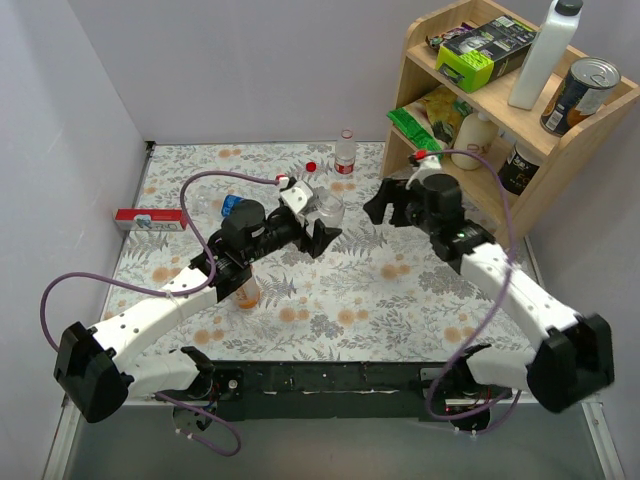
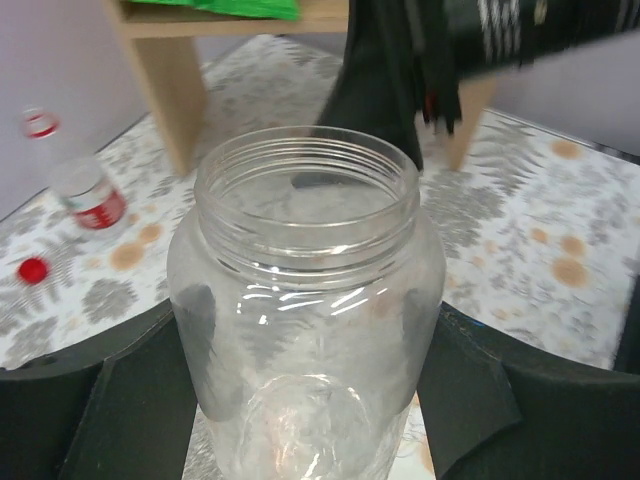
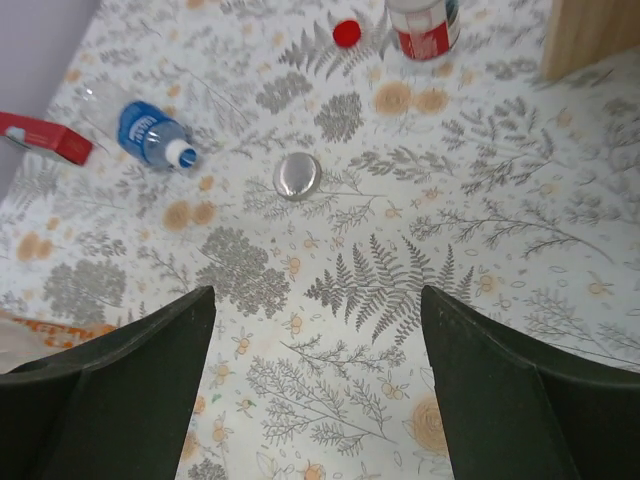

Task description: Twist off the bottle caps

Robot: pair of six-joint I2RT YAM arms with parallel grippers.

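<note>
On the flowered worktop [image 1: 400, 290], left of the wooden shelf [image 1: 412, 70], the biggest of my task things is the squat clear bottle [image 2: 305, 300]. It is raised above the middle of the worktop, its wide threaded mouth bare and open with no cap on it. My left fingers [image 2: 130, 400] are clamped on its rounded sides, one dark pad on each flank. The red-labelled bottle [image 1: 345, 150] stands upright near the back wall. The blue-labelled bottle [image 3: 150, 130] lies on its side towards the left, with its bluish-white cap [image 3: 183, 154] on its neck. The orange-liquid bottle [image 1: 245, 292] sits under my left arm, mostly hidden. My right fingers [image 3: 110, 380] are spread wide with nothing between them, hanging over bare worktop and touching nothing. Past them the silver cap [image 3: 298, 176] lies flat on the worktop, well apart from any bottle. Smallest, the red cap [image 3: 346, 33] lies on the worktop just beside the red-labelled bottle.
</note>
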